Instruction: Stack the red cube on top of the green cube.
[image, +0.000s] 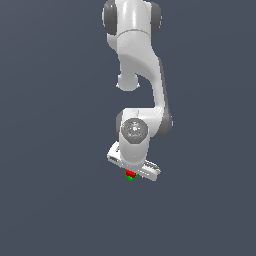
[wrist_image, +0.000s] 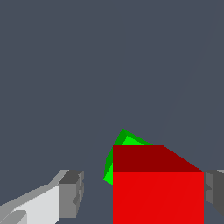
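Seen in the exterior view: white arm (image: 142, 65) reaching down over a plain dark grey table (image: 50, 200), with no edge or corner of it inside either picture, so cannot place anything against them. Gripper (image: 131, 171) low over the surface, its broad white body tilted, sloping down toward the exterior view's right.

Just under that body, peeking out: red cube (image: 130, 173), and directly beneath it a sliver of green cube (image: 131, 178). Touching, as far as can be told, red on top of green; too small here to judge how squarely.

Closer in the wrist view: red cube (wrist_image: 157, 188) large between the fingers of the gripper (wrist_image: 142, 192). Green cube (wrist_image: 118, 151) partly hidden behind and below it, turned at an angle to the red one, one corner and one side poking past the red edges.

Jaws spread, not pinching. One grey pad (wrist_image: 70, 192) standing clearly apart from the red face, dark table showing in the gap. Other pad (wrist_image: 214, 192) right at the opposite red face, touching or just beside it; cannot tell which.

Nothing else on the table near the two cubes but the fingers.
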